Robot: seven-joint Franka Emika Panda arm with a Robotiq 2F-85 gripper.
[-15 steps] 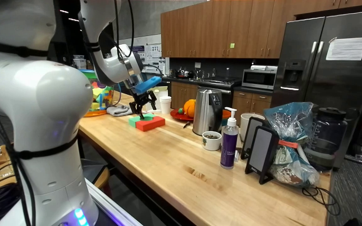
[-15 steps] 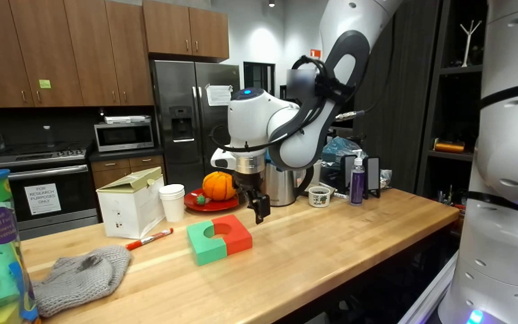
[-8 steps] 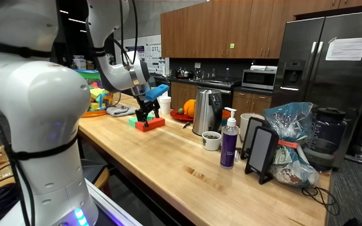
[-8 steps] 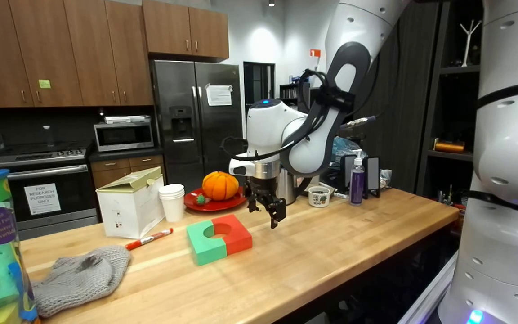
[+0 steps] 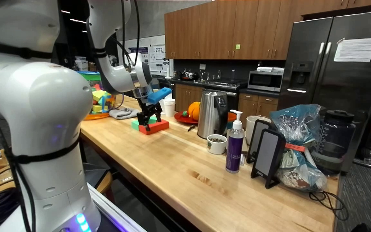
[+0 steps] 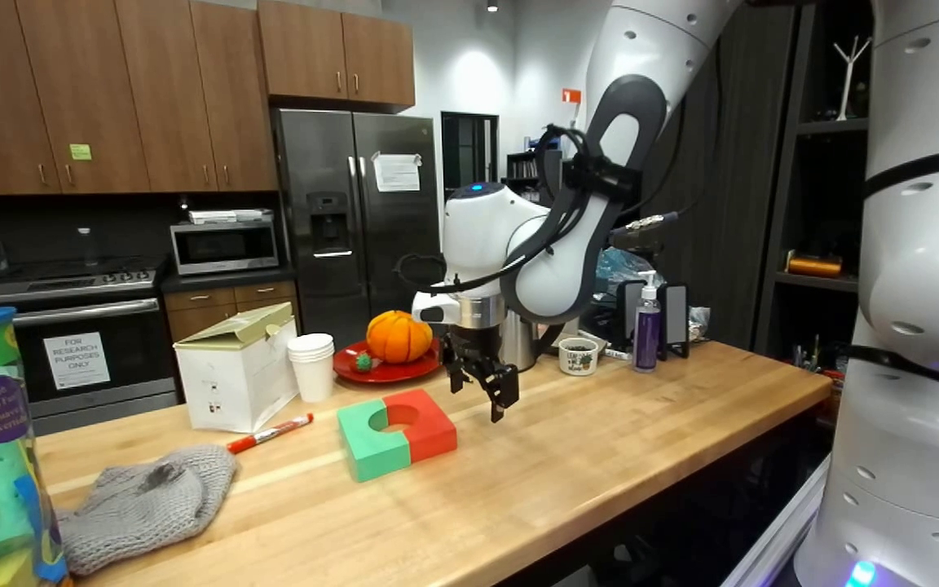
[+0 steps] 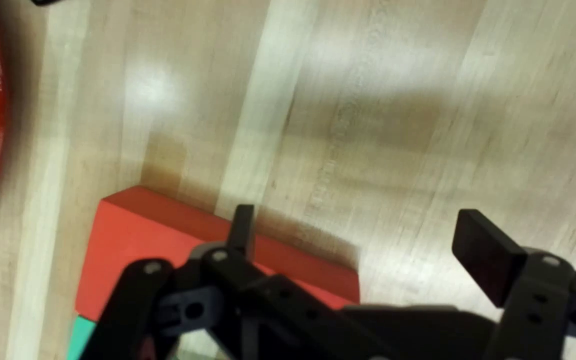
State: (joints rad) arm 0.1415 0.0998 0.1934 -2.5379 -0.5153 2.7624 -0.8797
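One red block (image 6: pixel 434 425) and one green block (image 6: pixel 372 447) lie flat on a pale wooden bench (image 6: pixel 592 456), touching end to end so that their curved cut-outs make a round hole between them. A black claw (image 7: pixel 358 225) hangs beside the red block, pointing down, its two fingers (image 7: pixel 485 255) spread wide and holding nothing. In the wrist view one finger overlaps the red block's outer edge and its partner is over the wood; in an exterior view the claw looks apart from the block and above the bench. The red block's thick, matte, even-coloured body suggests foam: probably light for its bulk, slightly squashy, hard to break, and unlikely to slip between the fingers. The best hold is likely across its narrow middle, one finger inside the round hole and one on the long straight outer face, with a gentle squeeze. Since the green block meets both its ends, any tug could nudge that one too. Farther along the bench, in an exterior view, are a red plate (image 6: pixel 404 372) holding an orange pumpkin (image 6: pixel 398 336), a stack of white cups (image 6: pixel 313 371), a white box (image 6: pixel 233 379), a red pen (image 6: pixel 271 434) and a grey knitted cloth (image 6: pixel 152 505).
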